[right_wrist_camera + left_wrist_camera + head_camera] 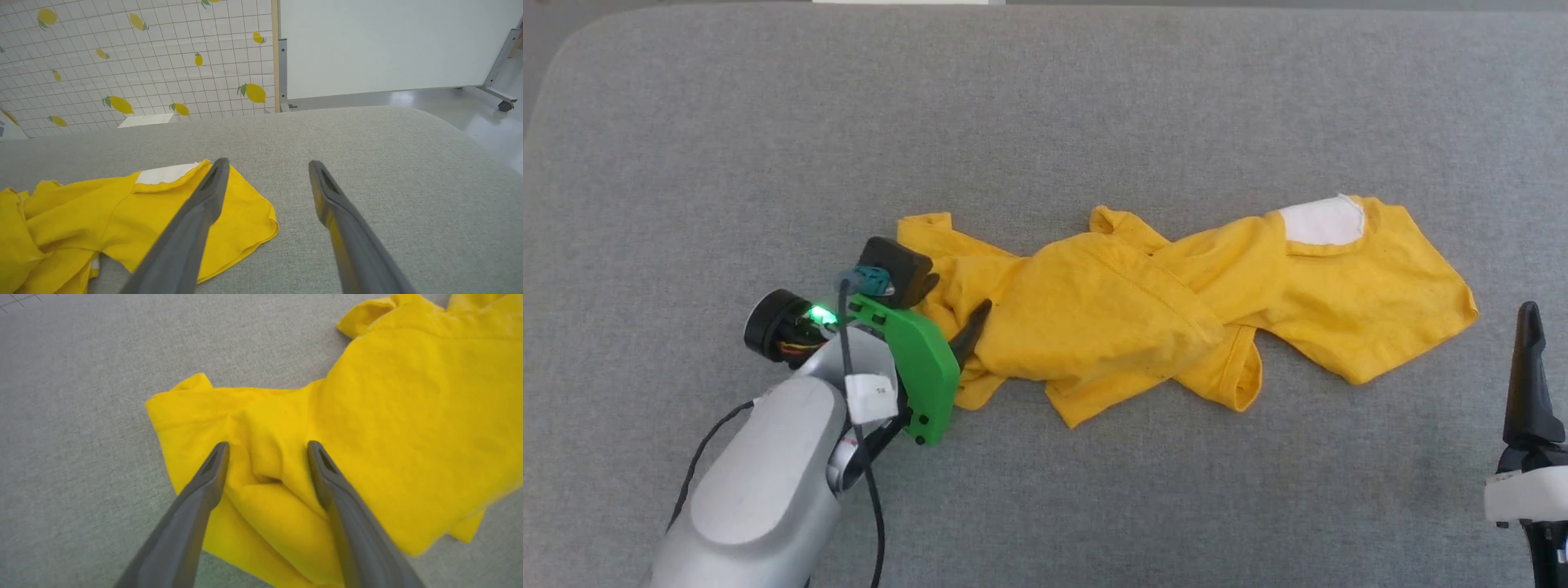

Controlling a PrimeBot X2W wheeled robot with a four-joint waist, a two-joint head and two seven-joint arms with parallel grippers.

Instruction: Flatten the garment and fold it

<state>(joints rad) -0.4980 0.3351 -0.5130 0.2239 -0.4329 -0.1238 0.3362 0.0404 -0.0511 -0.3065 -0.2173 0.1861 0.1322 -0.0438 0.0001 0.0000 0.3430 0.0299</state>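
One garment point(1094, 318) on the worktop point(1045, 106), two claws in play. Starting at the left: a pale forearm point(768, 482) comes up from the lower-left corner of the head view, angled up and to the right, with a green bracket point(919, 367) at the wrist. The left claw point(267, 446) sits over the garment's left end, jaws spread wide, two dark fingers point(204, 486) straddling a raised ridge of yellow cloth. Nothing is pinched; whether the tips touch the fabric, I cannot tell.

Moving to the middle: the yellow garment lies crumpled and twisted across the centre of the worktop, stretched left to right, with sleeves bunched along its near edge. One white patch point(1323, 222) shows on its right end.

Over on the right: the right claw point(267, 161) stands at the lower-right edge of the head view, finger pointing up the view, over bare worktop just beyond the garment's right end. Its two fingers are parted wide, gripping nothing.
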